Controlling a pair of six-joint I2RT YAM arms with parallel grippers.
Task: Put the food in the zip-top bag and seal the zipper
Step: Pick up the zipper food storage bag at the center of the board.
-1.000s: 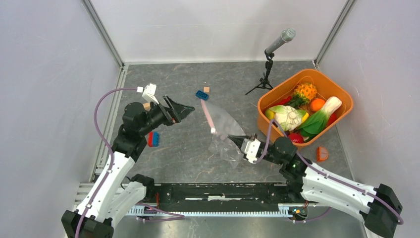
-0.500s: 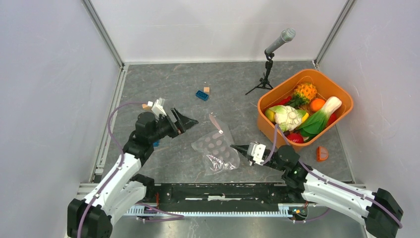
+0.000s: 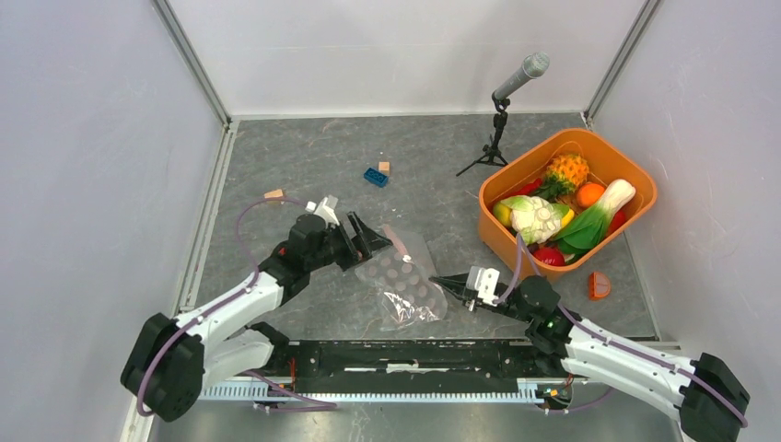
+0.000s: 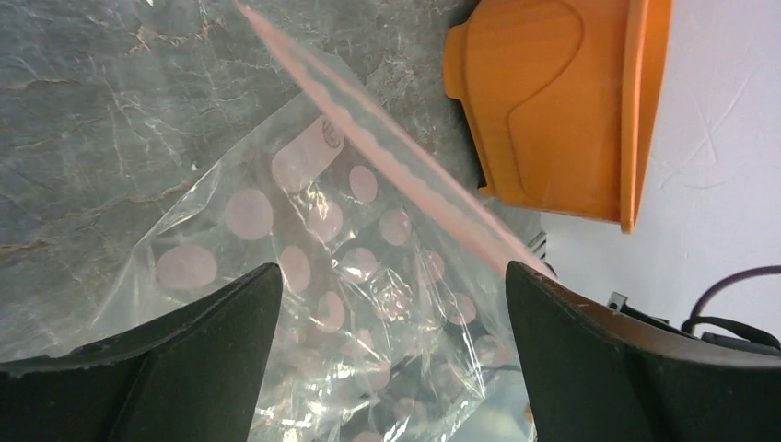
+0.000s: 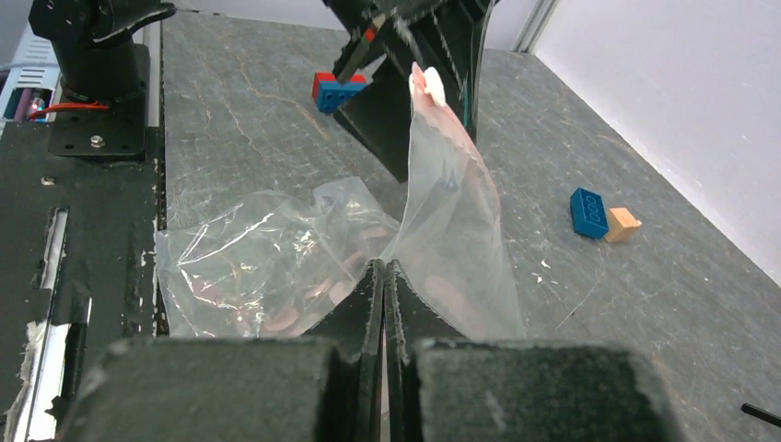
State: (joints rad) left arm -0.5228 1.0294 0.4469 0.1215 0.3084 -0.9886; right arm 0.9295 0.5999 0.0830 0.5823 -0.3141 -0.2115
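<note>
Grey bench carried everything. Orange basket sat at the right rear with the food piled inside it. Clear dotted bag lay crumpled at front centre, apart from the basket. Left tool was wide open, its fingers straddling the bag's upper part and gripping nothing. Right tool was closed, its tips pinching the bag's edge. Pink zipper ran slantwise along the bag's raised far edge. Blue brick sat further back, just beside a wooden block.
</note>
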